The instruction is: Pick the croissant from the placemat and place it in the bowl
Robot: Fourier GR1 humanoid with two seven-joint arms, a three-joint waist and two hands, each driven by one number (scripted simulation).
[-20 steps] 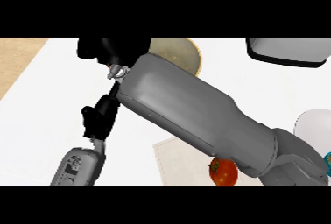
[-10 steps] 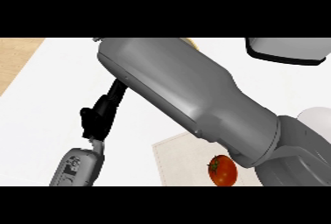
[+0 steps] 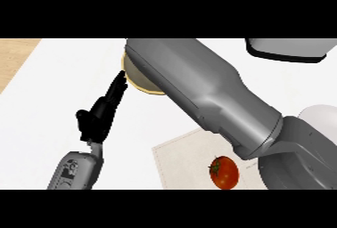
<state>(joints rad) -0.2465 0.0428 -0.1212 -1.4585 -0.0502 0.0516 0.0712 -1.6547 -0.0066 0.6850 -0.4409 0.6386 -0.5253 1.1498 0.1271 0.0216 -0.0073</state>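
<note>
Progress is hard to read, since neither the croissant nor the right robot hand shows anywhere: the right forearm [image 3: 211, 102] sweeps up from the lower right and runs out past the top of the view, so whether that robot hand is clenched, released or grasping the croissant cannot be told. On the placemat [image 3: 181, 162], below and to the right of the left robot hand [image 3: 102, 111], only a tomato [image 3: 223, 172] lies on the part that shows, so the croissant may already be lifted, but that is a guess. A tan round rim, probably the bowl [image 3: 141, 84], peeks out just right of the left fingertips [image 3: 120, 84], mostly covered by the right forearm; nothing can be seen inside it. Placing is therefore not confirmed. The left robot hand stands over the white tabletop [image 3: 52, 98] with fingers straight and relaxed, pointing up and away, holding nothing
</note>
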